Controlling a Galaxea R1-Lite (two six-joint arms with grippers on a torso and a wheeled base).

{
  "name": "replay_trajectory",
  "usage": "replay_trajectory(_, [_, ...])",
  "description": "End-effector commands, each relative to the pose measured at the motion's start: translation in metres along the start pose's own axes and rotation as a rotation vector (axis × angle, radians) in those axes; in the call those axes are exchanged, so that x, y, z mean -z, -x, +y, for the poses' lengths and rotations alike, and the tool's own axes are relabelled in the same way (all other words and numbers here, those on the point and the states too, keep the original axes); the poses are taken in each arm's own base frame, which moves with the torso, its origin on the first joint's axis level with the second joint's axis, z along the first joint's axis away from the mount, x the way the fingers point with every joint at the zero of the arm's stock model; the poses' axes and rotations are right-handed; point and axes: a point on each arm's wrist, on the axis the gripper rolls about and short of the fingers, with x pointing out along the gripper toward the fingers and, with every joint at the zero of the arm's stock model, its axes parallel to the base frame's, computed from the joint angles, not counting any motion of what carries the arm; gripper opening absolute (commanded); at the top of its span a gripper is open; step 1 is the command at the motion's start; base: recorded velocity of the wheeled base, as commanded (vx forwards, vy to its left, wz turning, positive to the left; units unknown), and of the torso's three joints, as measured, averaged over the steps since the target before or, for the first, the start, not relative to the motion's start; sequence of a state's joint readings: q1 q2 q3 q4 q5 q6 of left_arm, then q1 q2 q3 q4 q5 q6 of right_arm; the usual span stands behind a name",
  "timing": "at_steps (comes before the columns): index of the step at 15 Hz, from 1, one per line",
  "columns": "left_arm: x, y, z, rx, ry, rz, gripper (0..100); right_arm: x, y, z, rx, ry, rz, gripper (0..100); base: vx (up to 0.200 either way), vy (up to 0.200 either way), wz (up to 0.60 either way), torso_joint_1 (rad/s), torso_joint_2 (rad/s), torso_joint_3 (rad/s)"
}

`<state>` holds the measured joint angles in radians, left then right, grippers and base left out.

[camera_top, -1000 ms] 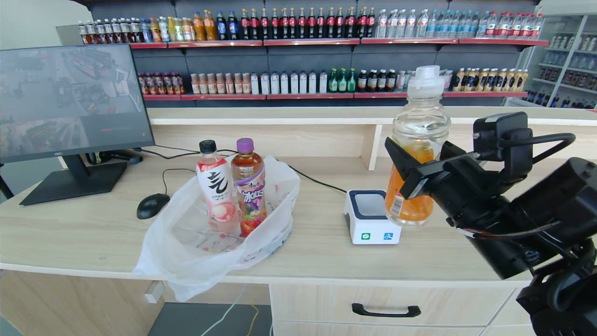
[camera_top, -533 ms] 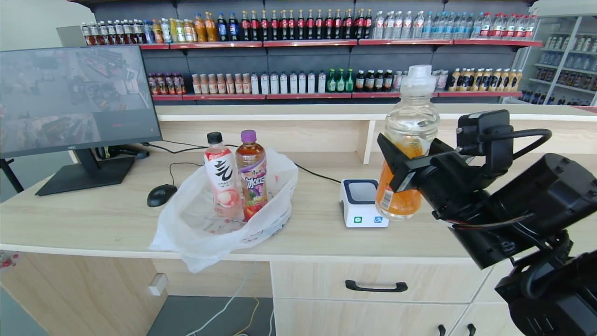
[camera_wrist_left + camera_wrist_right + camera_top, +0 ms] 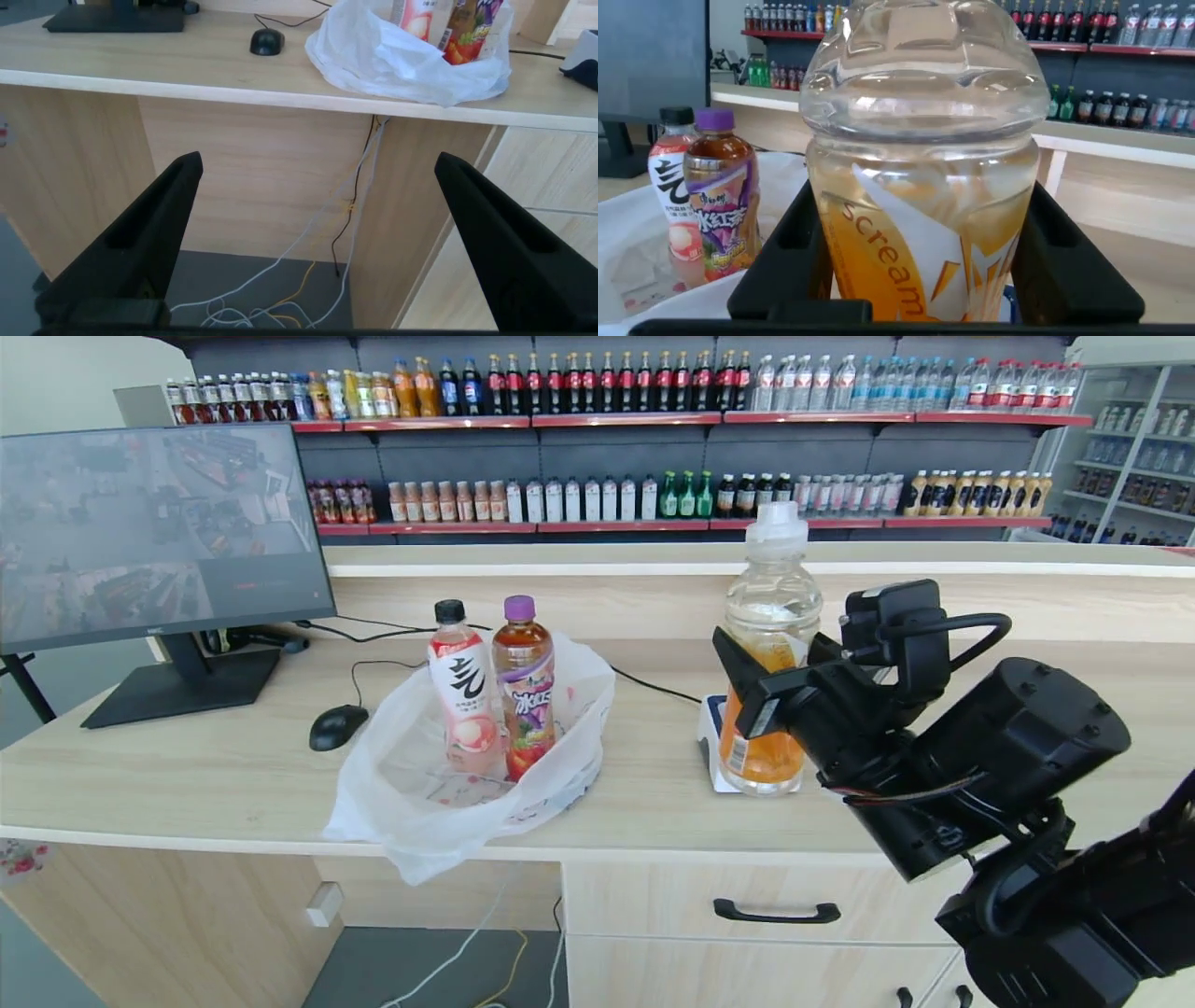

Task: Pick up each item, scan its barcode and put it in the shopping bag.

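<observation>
Shopping bag [image 3: 420, 803] of thin white plastic lay open on a long, pale wooden counter [image 3: 187, 784]. Its loose rim spilled over the counter's front edge, left of centre. Behind the counter, wall shelves [image 3: 607, 420] held rows of bottled drinks. A large dark monitor [image 3: 159, 532] stood on its stand at the counter's far left corner.

From the right, the black right gripper [image 3: 775, 691] reached over the counter's right half. Its jaws were clamped on either side of an orange drink bottle [image 3: 766, 756]. In the right wrist view the same right gripper [image 3: 924, 271] hugged the orange drink bottle [image 3: 924, 140] at its waist. The bottle was upright, with a clear upper part, orange liquid below and a white cap. It was held in front of the scanner, hiding most of it. Whether its base touched anything could not be told.

The left gripper [image 3: 318, 243] hung below the counter's front edge with its two dark fingers spread wide and nothing between them. It faced the cabinet front and some loose cables.

Inside the bag two smaller bottles stood upright and touching. One was a pink-labelled bottle [image 3: 462, 695] with a black cap. On the side nearer the scanner was a brown tea bottle [image 3: 525, 695] with a purple cap.

The small white scanner [image 3: 709, 756] sat just right of the bag, near the middle of the counter. A black mouse [image 3: 337, 726] rested between the bag and the monitor stand.
</observation>
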<state>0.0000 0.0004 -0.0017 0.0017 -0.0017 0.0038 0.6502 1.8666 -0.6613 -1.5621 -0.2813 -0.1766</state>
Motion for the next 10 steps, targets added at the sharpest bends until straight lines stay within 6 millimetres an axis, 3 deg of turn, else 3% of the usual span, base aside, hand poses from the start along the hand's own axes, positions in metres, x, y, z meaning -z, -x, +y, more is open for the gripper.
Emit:
replay_trajectory(1, [0.0,0.0,0.0,0.0,-0.001,0.0,100,-0.0012,-0.0019,0.001,-0.001,-0.014,-0.014,0,0.0,0.2,0.0,0.022,0.02,-0.007])
replay_trajectory(9, [0.0005,-0.0001,0.0,0.0,-0.001,0.001,100,0.0079,-0.0063,0.0044,-0.006,-0.019,0.003,0,0.0,0.2,0.0,-0.001,0.0,0.003])
replay_trajectory(10, [0.0,0.0,0.0,0.001,-0.001,0.0,100,0.0085,-0.007,0.0047,-0.006,-0.022,0.003,0,0.0,0.0,0.0,0.0,0.0,0.0])
